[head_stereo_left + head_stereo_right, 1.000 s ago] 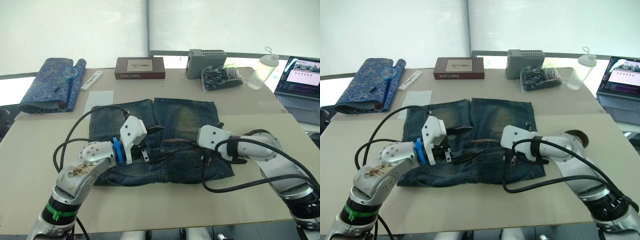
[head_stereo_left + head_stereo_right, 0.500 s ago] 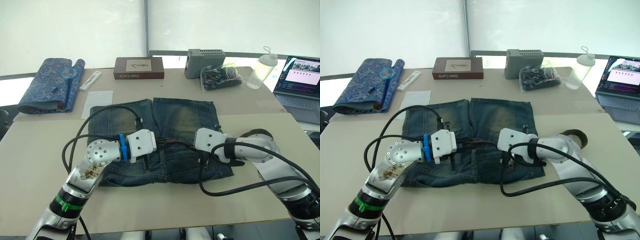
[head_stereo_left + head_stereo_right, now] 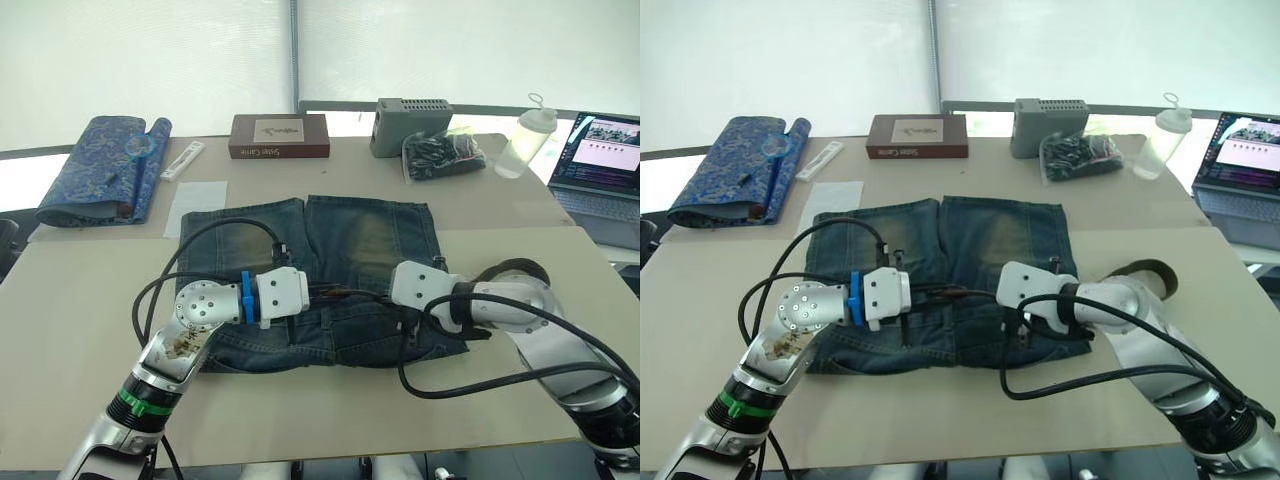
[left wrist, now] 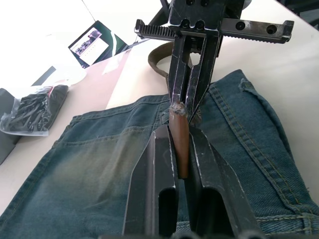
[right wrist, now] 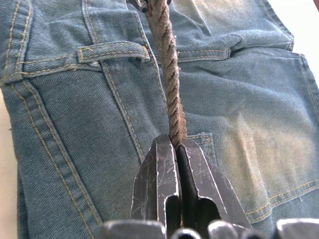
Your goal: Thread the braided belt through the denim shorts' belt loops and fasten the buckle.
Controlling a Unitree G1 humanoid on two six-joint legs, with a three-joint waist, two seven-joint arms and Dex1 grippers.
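The denim shorts (image 3: 360, 235) lie flat in the middle of the table, waistband towards me. Above the waistband, my left gripper (image 3: 320, 293) and my right gripper (image 3: 378, 297) face each other tip to tip. Both are shut on the braided belt (image 3: 962, 293), a short brown stretch spanning the gap between them. In the left wrist view my fingers (image 4: 162, 149) clamp the belt's end (image 4: 179, 144). In the right wrist view the belt (image 5: 167, 84) runs from my shut gripper (image 5: 174, 142) past a belt loop (image 5: 112, 52). The rest of the belt curls (image 3: 1140, 268) behind my right arm. The buckle is hidden.
At the back of the table lie a folded blue patterned cloth (image 3: 100, 165), a white sheet (image 3: 197, 200), a brown box (image 3: 280, 135), a grey box (image 3: 410, 125), a black bag (image 3: 445, 155) and a clear bottle (image 3: 525, 140). A laptop (image 3: 600, 160) stands far right.
My left gripper came down from above the shorts to the waistband and shut on the belt's end. The right gripper kept its hold, almost still.
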